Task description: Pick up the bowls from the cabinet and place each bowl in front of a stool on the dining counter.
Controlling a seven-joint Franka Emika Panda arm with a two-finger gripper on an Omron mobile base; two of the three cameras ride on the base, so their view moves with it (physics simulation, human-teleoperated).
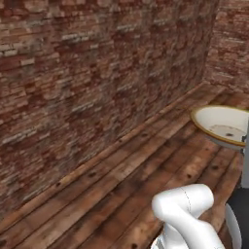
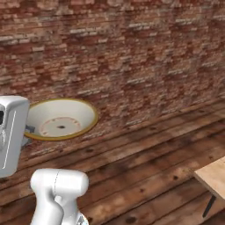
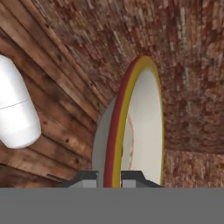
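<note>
My gripper (image 3: pixel 109 177) is shut on the rim of a wide shallow cream bowl (image 3: pixel 142 127) with a tan-brown rim. One dark fingertip (image 3: pixel 89 177) is on the outside and the other on the inside. The bowl (image 1: pixel 221 124) hangs in the air above the wooden floor, at the right edge of the left base view. In the right base view the bowl (image 2: pixel 61 118) is at the left, tipped so that its inside faces the camera. The cabinet is out of view, and only a corner of the dining counter shows.
A red-brown brick wall (image 1: pixel 97 73) stands close ahead and meets a side wall at the far corner. Dark wooden floorboards (image 2: pixel 145 154) run along it. A light wooden top on a dark leg (image 2: pixel 213 176) juts in at the lower right.
</note>
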